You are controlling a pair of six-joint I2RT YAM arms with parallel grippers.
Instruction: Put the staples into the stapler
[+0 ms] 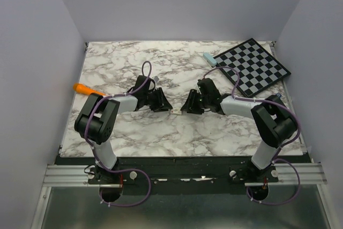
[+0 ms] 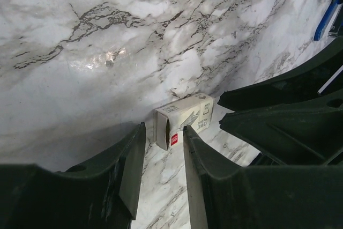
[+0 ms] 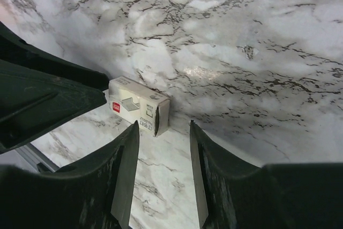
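A small white cardboard staple box point(image 1: 175, 111) lies on the marble table between my two grippers. No loose staples show. In the left wrist view the box point(image 2: 185, 119) lies just beyond my left gripper point(image 2: 163, 138), which is open and empty. In the right wrist view the box point(image 3: 138, 105) lies just ahead and left of my right gripper point(image 3: 163, 132), also open and empty. From above, the left gripper point(image 1: 161, 103) and right gripper point(image 1: 190, 105) face each other across the box. The light blue stapler point(image 1: 209, 59) lies far back, beside the checkerboard.
A black-and-white checkerboard point(image 1: 254, 67) lies at the back right corner. An orange pen-like stick point(image 1: 83, 88) lies at the left edge. The other arm's dark fingers point(image 2: 284, 116) crowd the right of the left wrist view. White walls enclose the table.
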